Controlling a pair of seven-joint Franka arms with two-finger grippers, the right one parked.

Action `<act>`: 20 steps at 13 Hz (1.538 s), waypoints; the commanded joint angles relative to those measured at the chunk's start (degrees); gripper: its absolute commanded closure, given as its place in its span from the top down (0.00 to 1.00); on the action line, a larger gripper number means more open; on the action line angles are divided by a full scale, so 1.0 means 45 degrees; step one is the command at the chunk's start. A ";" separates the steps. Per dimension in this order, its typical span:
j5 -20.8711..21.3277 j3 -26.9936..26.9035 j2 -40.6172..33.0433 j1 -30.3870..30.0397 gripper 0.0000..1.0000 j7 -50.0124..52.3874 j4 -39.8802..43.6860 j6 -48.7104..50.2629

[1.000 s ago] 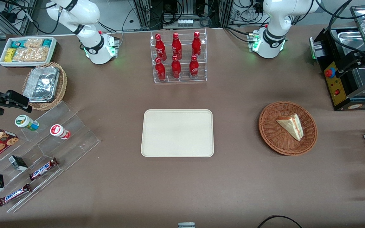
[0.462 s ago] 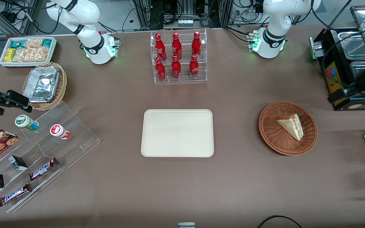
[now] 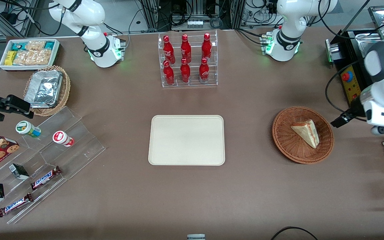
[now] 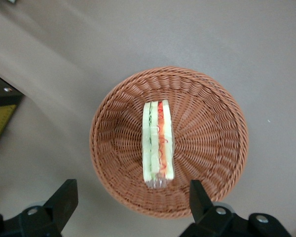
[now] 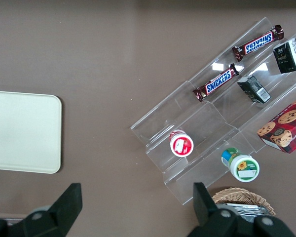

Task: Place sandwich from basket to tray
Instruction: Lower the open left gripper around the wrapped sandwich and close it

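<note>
Sandwich point(image 3: 306, 132) lying in the basket point(image 3: 282, 140), at about three o'clock from the tray point(image 3: 186, 140) on the counter point(image 3: 245, 193), well apart from it. Gripper point(image 4: 133, 210) hovering, apparently above the basket's edge toward the working arm's end; fingers point(image 4: 65, 197) spread wide, gripping nothing. Filling edge of the sandwich facing up in the left wrist view.
</note>
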State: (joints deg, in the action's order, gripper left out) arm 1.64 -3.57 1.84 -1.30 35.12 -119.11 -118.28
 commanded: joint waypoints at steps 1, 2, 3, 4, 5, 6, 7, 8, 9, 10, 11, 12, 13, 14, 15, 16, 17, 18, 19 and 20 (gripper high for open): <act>-0.0052 0.0129 0.0019 0.0034 1.00 0.1643 -0.1436 -0.1893; -0.0071 0.0129 0.0233 0.0073 1.00 0.2228 -0.1692 -0.2518; -0.0032 0.0168 0.0486 0.0151 1.00 0.2775 -0.1714 -0.2892; -0.0013 0.0188 0.0740 0.0422 1.00 0.2974 -0.1772 -0.3205; 0.0026 0.0188 0.0820 0.0657 1.00 0.2995 -0.2044 -0.3672; 0.0046 0.0188 0.0860 0.0659 1.00 0.2995 -0.2356 -0.4141; 0.0046 0.0188 0.0918 0.0698 1.00 0.2995 -0.2765 -0.4687; 0.0123 0.0188 0.1015 0.0872 1.00 0.2976 -0.3098 -0.5234; 0.0143 0.0169 0.1152 0.1029 1.00 0.2976 -0.3217 -0.5433; 0.0260 0.0168 0.1346 0.1030 1.00 0.2976 -0.3238 -0.5532; 0.0377 0.0168 0.1406 0.0972 1.00 0.2976 -0.3354 -0.5784; 0.0397 0.0149 0.1523 0.0895 1.00 0.2976 -0.3587 -0.6192; 0.0398 0.0149 0.1698 0.0874 1.00 0.2976 -0.3879 -0.6854; 0.0398 0.0149 0.1893 0.0874 1.00 0.2976 -0.4095 -0.7383; 0.0398 0.0130 0.1934 0.0874 1.00 0.2976 -0.4155 -0.7523; 0.0398 0.0129 0.1915 0.0836 0.93 0.2976 -0.4156 -0.7525; 0.0398 0.0129 0.1915 0.0816 0.68 0.2995 -0.4156 -0.7525; 0.0398 0.0129 0.1915 0.0816 0.38 0.2976 -0.4156 -0.7525; 0.0398 0.0129 0.1876 0.0835 0.19 0.2937 -0.4156 -0.7467; 0.0398 0.0129 0.1779 0.0874 0.09 0.2879 -0.4137 -0.7369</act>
State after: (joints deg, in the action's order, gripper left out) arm 2.29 -3.00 10.94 2.59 47.44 -137.41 -151.20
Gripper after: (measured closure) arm 0.264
